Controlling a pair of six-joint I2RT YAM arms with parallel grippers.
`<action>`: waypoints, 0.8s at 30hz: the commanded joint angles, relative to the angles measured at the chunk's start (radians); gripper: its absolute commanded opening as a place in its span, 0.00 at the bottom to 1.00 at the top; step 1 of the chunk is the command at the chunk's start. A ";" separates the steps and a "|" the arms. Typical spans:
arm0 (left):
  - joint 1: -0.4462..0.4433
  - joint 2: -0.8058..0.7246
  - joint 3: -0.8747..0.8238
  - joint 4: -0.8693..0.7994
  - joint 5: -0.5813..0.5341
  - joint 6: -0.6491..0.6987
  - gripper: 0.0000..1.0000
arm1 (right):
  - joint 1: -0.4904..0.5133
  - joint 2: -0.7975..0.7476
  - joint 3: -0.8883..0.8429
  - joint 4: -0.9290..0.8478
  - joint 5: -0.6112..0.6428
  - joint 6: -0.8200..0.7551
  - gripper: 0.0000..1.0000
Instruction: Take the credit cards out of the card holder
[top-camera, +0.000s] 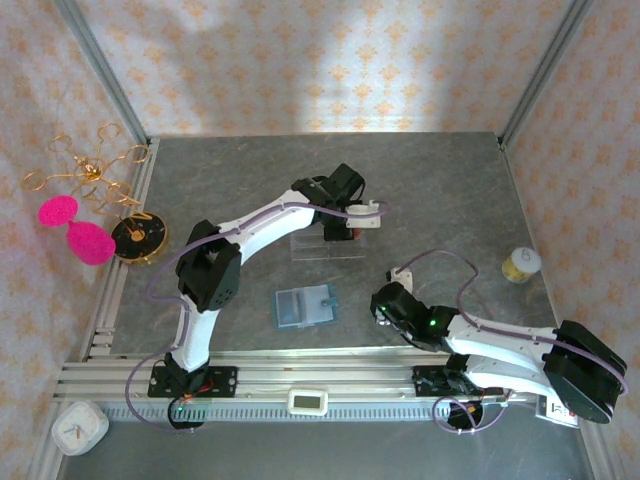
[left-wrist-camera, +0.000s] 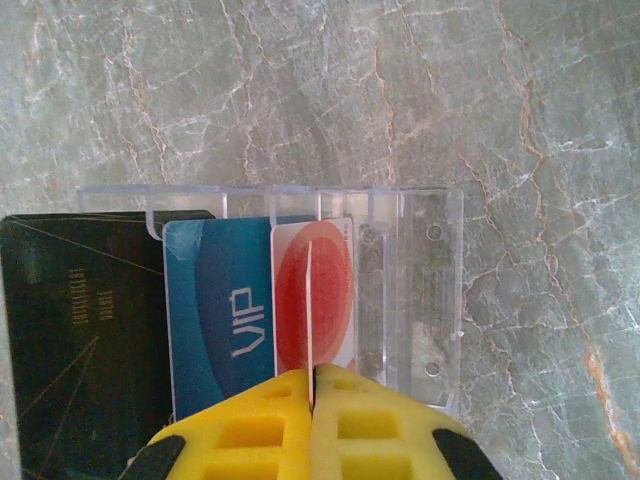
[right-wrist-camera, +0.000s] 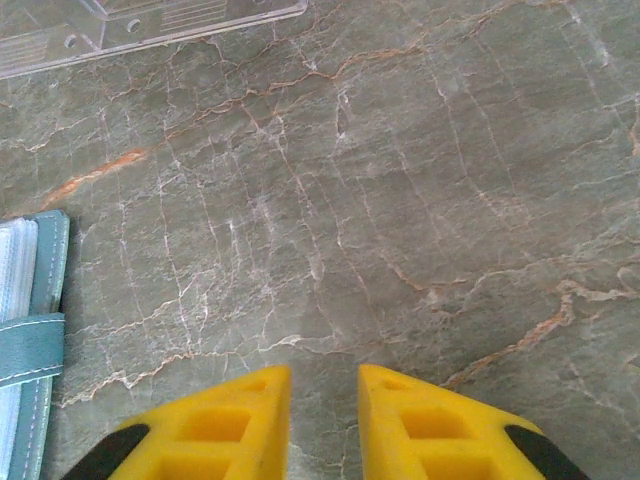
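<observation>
While the overhead view has the left gripper (top-camera: 347, 226) over the clear tray (top-camera: 325, 247), the card holder (top-camera: 305, 307) lies closed on the table (top-camera: 450, 190) near the right gripper (top-camera: 383, 305). Left wrist: jaws pinched tight on an edge-on card (left-wrist-camera: 311, 300) above the red-print card (left-wrist-camera: 335, 300), blue VIP card (left-wrist-camera: 220, 310) and black card (left-wrist-camera: 85, 340); released crooked, it could topple across them or skid off. Right wrist: jaws slightly apart, empty, card holder just left

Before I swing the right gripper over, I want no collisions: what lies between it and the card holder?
Bare table; in the right wrist view nothing sits between the right gripper and the card holder.
</observation>
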 joint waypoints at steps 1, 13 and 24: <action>0.000 0.016 -0.008 0.018 0.014 0.015 0.00 | -0.005 0.002 0.029 -0.026 0.035 0.013 0.23; -0.012 0.017 -0.036 0.091 -0.026 -0.022 0.16 | -0.004 -0.009 0.014 -0.019 0.027 0.021 0.23; -0.010 -0.116 -0.068 0.226 -0.024 -0.127 0.20 | -0.005 -0.056 0.011 -0.001 -0.014 -0.018 0.34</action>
